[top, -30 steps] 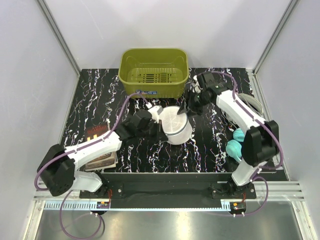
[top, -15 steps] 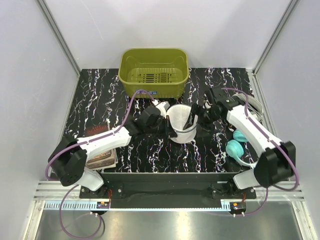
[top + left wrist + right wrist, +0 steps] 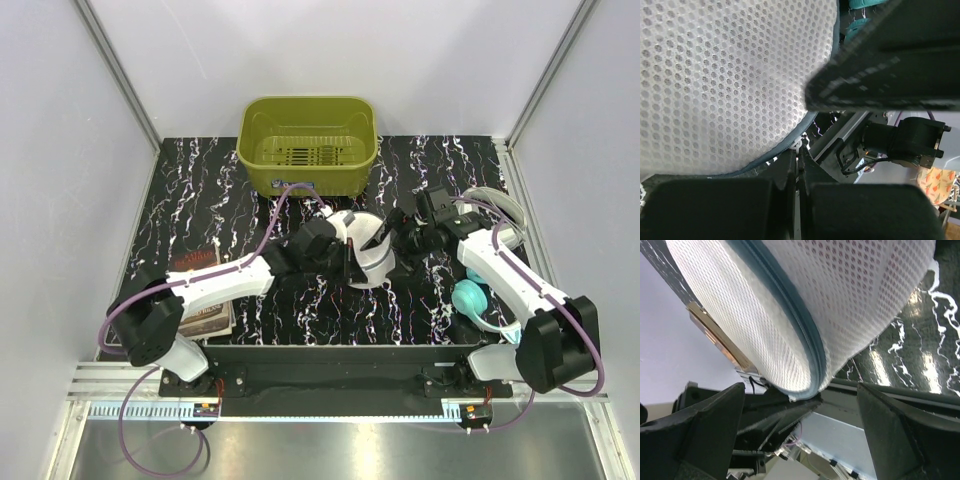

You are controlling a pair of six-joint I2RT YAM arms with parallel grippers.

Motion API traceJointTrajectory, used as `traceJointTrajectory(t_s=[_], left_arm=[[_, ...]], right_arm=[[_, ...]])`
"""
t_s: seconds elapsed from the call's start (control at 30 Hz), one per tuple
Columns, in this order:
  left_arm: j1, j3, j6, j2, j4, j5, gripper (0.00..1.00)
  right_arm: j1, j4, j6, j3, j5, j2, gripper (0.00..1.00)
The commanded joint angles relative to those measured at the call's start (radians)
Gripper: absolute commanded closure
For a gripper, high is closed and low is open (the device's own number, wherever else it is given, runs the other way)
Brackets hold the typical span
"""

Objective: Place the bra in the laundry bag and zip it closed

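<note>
The overhead view is bright and even, lit softly from above, with only faint shadows under the arms on the glossy table [image 3: 200,200]. In the left wrist view the fingers [image 3: 715,210] of the left gripper [image 3: 798,167] are dark, blurred blocks, while the laundry bag [image 3: 730,75] mesh above them is crisp and nearly washed out. In the right wrist view the fingers [image 3: 705,440] of the right gripper [image 3: 801,390] are soft silhouettes, and white glare streaks the tabletop above the right-hand one
</note>
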Motion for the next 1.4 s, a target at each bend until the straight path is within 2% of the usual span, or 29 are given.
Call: traceJointTrajectory(t_s=[0.0,0.03,0.07,0.17,0.23,0.37,0.47,0.5,0.6,0.8,0.83,0.87,0.9,0.93,0.97,1.0,1.07,1.1,1.23,1.3,1.33,1.37], left_arm=[[-0.015,0.062,0.006,0.012,0.054,0.005,1.00],[-0.019,0.067,0.006,0.014,0.052,0.004,1.00],[-0.021,0.067,0.008,0.014,0.052,0.004,1.00],[-0.022,0.070,0.009,0.019,0.052,-0.002,1.00],[-0.021,0.067,0.012,0.023,0.047,-0.002,1.00],[0.002,0.056,0.063,0.008,-0.011,-0.027,1.00],[0.068,0.030,0.121,-0.021,-0.095,-0.034,1.00],[0.112,0.021,0.141,-0.030,-0.133,-0.048,1.00],[0.204,0.012,0.236,-0.044,-0.228,-0.058,1.00],[0.301,0.048,0.376,-0.046,-0.342,-0.070,1.00],[0.301,0.064,0.403,-0.052,-0.360,-0.080,0.95],[0.301,0.078,0.413,-0.055,-0.391,-0.102,0.87],[0.297,0.096,0.413,-0.063,-0.405,-0.120,0.76],[0.291,0.101,0.411,-0.087,-0.417,-0.148,0.68],[0.285,0.105,0.395,-0.104,-0.449,-0.210,0.53],[0.263,0.113,0.382,-0.121,-0.468,-0.243,0.33],[0.225,0.121,0.349,-0.173,-0.521,-0.361,0.17],[0.172,0.119,0.335,-0.208,-0.531,-0.389,0.16],[0.038,0.057,0.252,-0.299,-0.462,-0.406,0.15],[-0.026,-0.061,0.197,-0.360,-0.304,-0.371,0.14],[-0.042,-0.120,0.145,-0.442,-0.231,-0.360,0.14],[-0.057,-0.182,0.120,-0.490,-0.072,-0.346,0.13]], right_arm=[[0.000,0.086,0.048,-0.035,0.035,0.000,0.00],[0.000,0.089,0.053,-0.045,0.038,-0.009,0.04],[0.000,0.095,0.059,-0.065,0.042,-0.013,0.14],[0.000,0.104,0.090,-0.107,0.061,-0.030,0.62],[-0.004,0.106,0.081,-0.114,0.067,-0.027,0.69],[-0.038,0.103,-0.002,-0.113,0.052,-0.024,1.00],[-0.061,0.103,-0.135,-0.090,0.012,-0.012,1.00],[-0.061,0.103,-0.228,-0.081,-0.035,-0.001,1.00],[-0.061,0.092,-0.336,-0.056,-0.086,0.022,1.00],[-0.073,0.104,-0.436,-0.027,-0.146,0.051,1.00],[-0.072,0.081,-0.450,-0.004,-0.142,0.057,0.80],[-0.072,0.066,-0.473,0.008,-0.102,0.062,0.65],[-0.073,0.051,-0.485,0.017,-0.074,0.059,0.54],[-0.073,-0.003,-0.498,0.045,-0.033,0.056,0.38],[-0.072,-0.032,-0.517,0.059,0.014,0.054,0.32],[-0.072,-0.058,-0.528,0.070,0.104,0.046,0.28],[-0.072,-0.135,-0.534,0.091,0.230,0.034,0.07],[-0.073,-0.147,-0.534,0.093,0.246,0.017,0.01],[-0.058,-0.135,-0.516,0.036,0.222,-0.049,0.00],[-0.049,-0.112,-0.475,0.001,0.193,-0.129,0.00],[-0.043,-0.070,-0.461,-0.059,0.184,-0.168,0.00],[-0.038,-0.042,-0.423,-0.096,0.161,-0.215,0.00]])
